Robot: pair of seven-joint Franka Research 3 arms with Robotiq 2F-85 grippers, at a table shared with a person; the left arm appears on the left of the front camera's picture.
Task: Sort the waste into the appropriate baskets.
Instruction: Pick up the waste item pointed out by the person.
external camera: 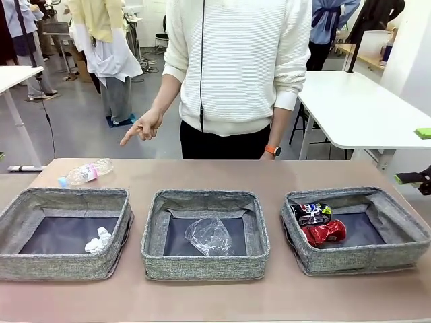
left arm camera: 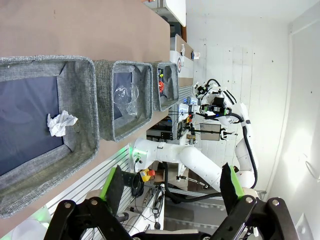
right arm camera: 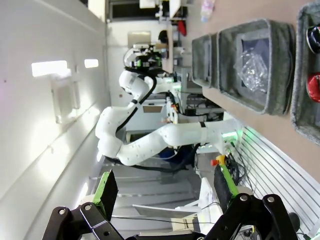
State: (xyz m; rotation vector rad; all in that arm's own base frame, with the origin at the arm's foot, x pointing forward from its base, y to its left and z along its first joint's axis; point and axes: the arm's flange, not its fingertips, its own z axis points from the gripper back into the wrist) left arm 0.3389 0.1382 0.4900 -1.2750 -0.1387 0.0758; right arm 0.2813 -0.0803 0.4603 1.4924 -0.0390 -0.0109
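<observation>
Three grey woven baskets stand in a row. The left basket (external camera: 13, 219) (left arm camera: 80, 100) holds a white paper ball (external camera: 99, 240) (left arm camera: 60, 122). A clear plastic cup (external camera: 209, 235) (left arm camera: 126, 97) (right arm camera: 252, 67) lies in the middle basket (external camera: 153, 235) (right arm camera: 280, 65). Inside the right basket (external camera: 404, 222) lie a dark blue can (external camera: 312, 213) and a red can (external camera: 324, 233) (right arm camera: 315, 87). Behind the left basket, the clear bottle (external camera: 85, 173) (right arm camera: 207, 10) lies on the table. My left gripper (left arm camera: 170, 185) and right gripper (right arm camera: 165, 187) both stand open and empty, off the table's sides.
A person stands at the far side, one hand (external camera: 141, 128) pointing down toward the bottle. A green-padded fingertip (external camera: 408, 177) shows at the right edge of the front view. Bare table (external camera: 215, 178) lies behind and in front of the baskets.
</observation>
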